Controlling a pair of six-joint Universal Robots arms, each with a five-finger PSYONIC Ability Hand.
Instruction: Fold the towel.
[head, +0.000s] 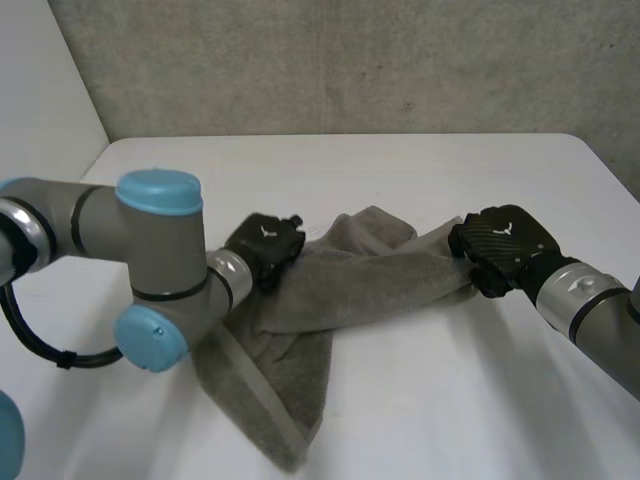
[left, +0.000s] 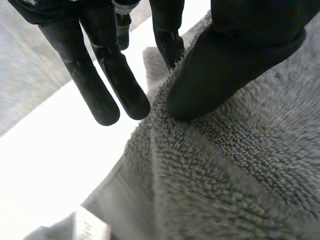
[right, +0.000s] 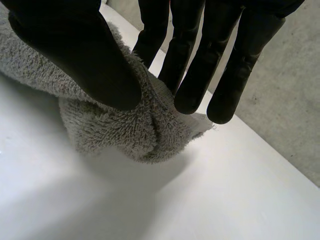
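Observation:
A grey towel (head: 350, 280) lies rumpled across the middle of the white table (head: 400, 170), one end trailing toward the front edge. My left hand (head: 265, 245) is at the towel's left edge. Seen from the left wrist, its thumb (left: 225, 65) presses down on the towel (left: 240, 165) and its fingers (left: 125, 90) close in at the cloth's edge, pinching it. My right hand (head: 500, 245) is at the towel's right end. From the right wrist, its thumb (right: 80, 55) and fingers (right: 190, 75) squeeze a bunched fold of towel (right: 115, 130) just above the table.
A grey concrete wall (head: 350, 60) stands behind the table's far edge. My left arm's wrist (head: 150, 270) hangs over the front left of the table, beside the towel's trailing end. Bare tabletop lies behind and to the front right of the towel.

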